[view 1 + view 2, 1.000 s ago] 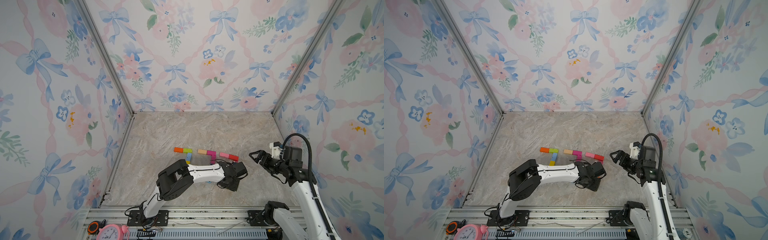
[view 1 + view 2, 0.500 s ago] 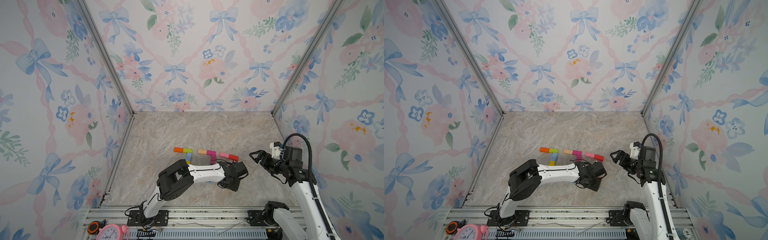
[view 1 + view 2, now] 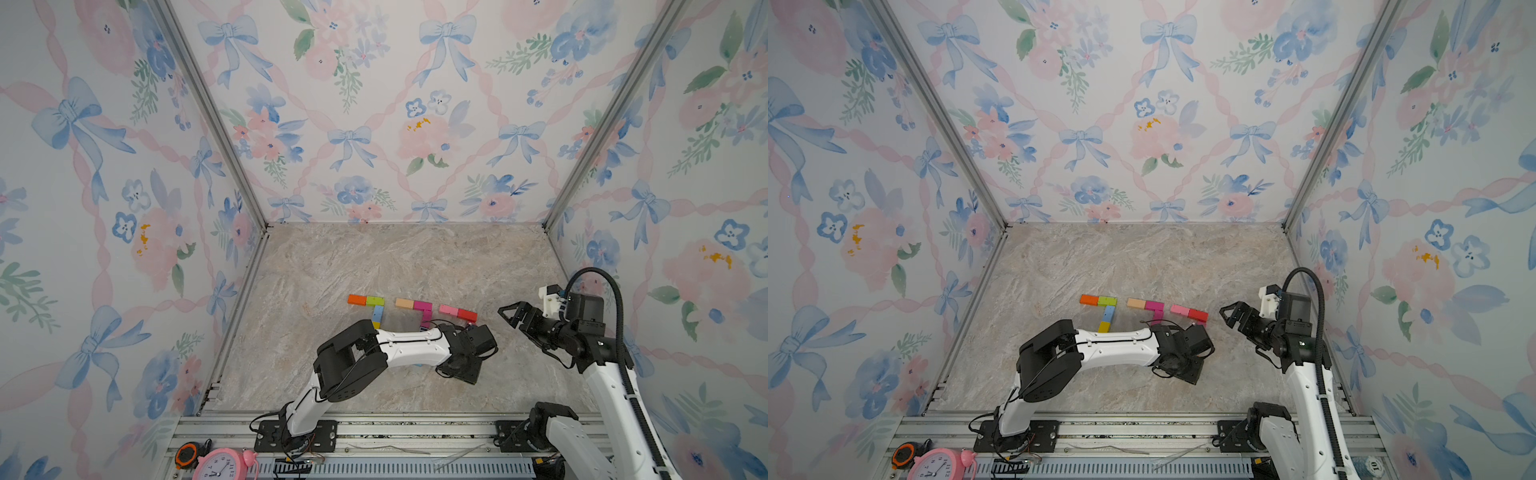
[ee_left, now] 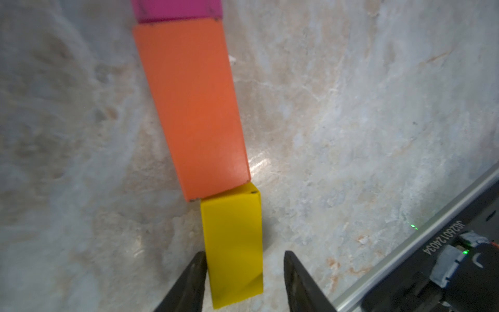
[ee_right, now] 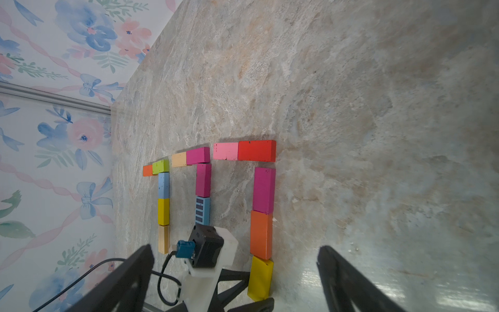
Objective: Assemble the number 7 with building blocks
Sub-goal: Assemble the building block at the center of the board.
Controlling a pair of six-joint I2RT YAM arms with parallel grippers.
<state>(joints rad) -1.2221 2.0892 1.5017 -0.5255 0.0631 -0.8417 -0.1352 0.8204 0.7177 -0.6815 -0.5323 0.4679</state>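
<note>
1. Left wrist view: left gripper (image 4: 244, 254) spread astride yellow block (image 4: 232, 243); one finger (image 4: 189, 283) just beside block side, opposite finger clear.
2. Yellow block flat on table (image 4: 351, 121), slightly skewed, end touching orange block (image 4: 194, 108); magenta block (image 4: 175, 10) butted to far end of orange.
3. Right wrist view: right gripper (image 5: 235, 248) spread wide, gripping nothing.
4. Number 7 (image 5: 264, 189) laid on table: pink block (image 5: 225, 151) and red block (image 5: 256, 150) as top bar; magenta, orange, yellow as stem.
</note>
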